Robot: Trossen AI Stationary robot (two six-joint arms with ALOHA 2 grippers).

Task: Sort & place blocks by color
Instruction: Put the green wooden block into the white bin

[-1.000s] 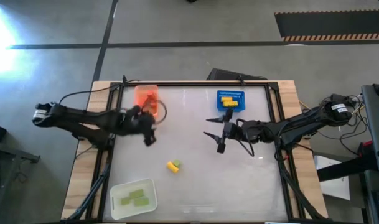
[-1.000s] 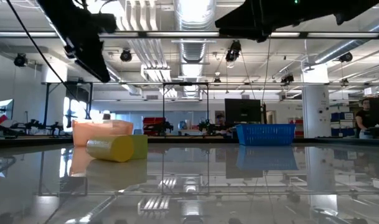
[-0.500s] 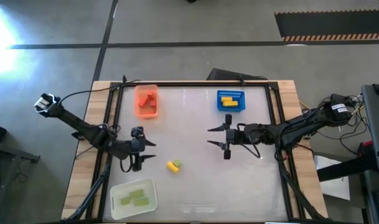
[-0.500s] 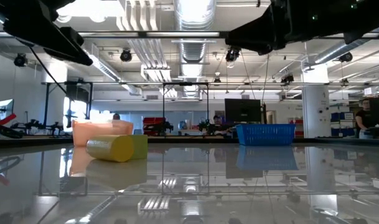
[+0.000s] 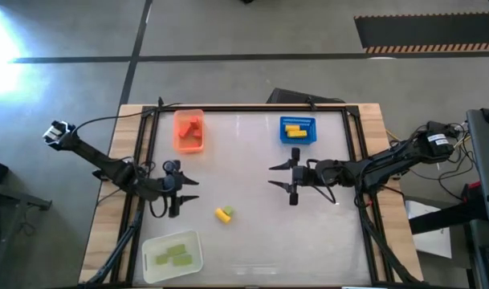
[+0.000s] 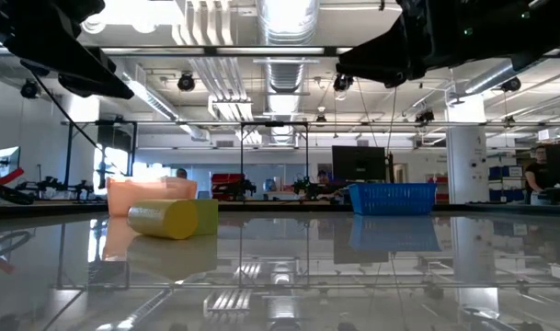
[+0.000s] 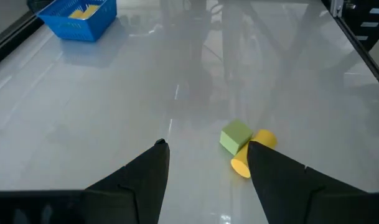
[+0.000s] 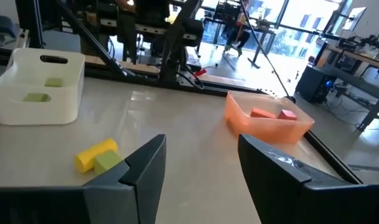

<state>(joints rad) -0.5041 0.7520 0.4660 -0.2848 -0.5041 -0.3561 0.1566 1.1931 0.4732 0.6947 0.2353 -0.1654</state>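
Note:
A yellow block (image 5: 221,214) and a light green block (image 5: 229,211) lie side by side, touching, on the table's middle near part; both also show in the left wrist view (image 7: 250,154) (image 7: 236,135). My left gripper (image 5: 185,189) hovers open to their left, pointing at them slanting down. My right gripper (image 5: 278,177) hovers open to their right and farther back, pointing level toward the table's left. Red blocks lie in the orange tray (image 5: 189,131), yellow ones in the blue tray (image 5: 297,130), green ones in the white tray (image 5: 173,255).
The orange tray stands at the far left, the blue tray at the far right, the white tray at the near left corner. A black frame (image 5: 355,152) runs along the table's edges. Bare tabletop lies between the two grippers and to the near right.
My left gripper has drawn back from the orange tray toward the table's near left, turning until it points right at the two loose blocks. My right gripper has sunk a little and tipped to level. The blocks have not moved.

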